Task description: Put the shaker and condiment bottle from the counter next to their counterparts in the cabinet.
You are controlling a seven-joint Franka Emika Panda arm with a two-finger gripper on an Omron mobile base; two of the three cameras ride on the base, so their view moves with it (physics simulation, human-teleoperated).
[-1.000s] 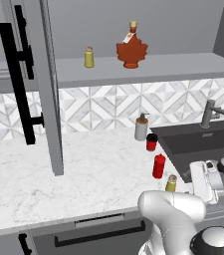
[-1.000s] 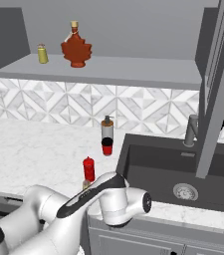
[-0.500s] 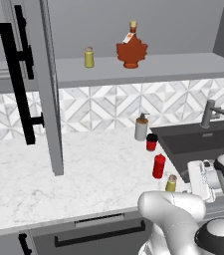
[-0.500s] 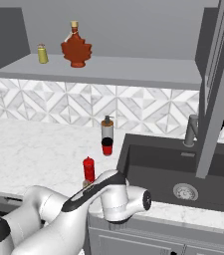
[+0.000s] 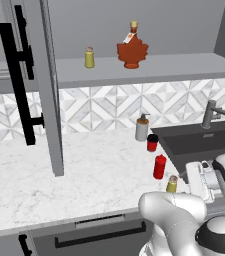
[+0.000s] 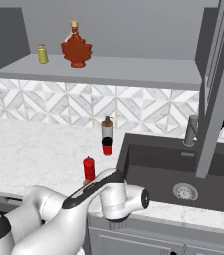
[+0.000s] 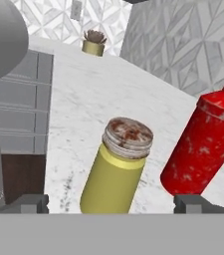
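jaws apart, gripper | shaker between tips, seemingly untouched | condiment bottle beside

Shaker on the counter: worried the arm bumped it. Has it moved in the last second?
No. The shaker stands where it did, just right of the red bottle.

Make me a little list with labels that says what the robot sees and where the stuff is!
shaker: upright on the counter, between the two fingertips
gripper: open, nothing held
condiment bottle: upright, close beside the shaker
cabinet shelf: holds a second shaker and a maple-leaf bottle
cabinet door: open
also on counter: soap pump, red cup by the sink
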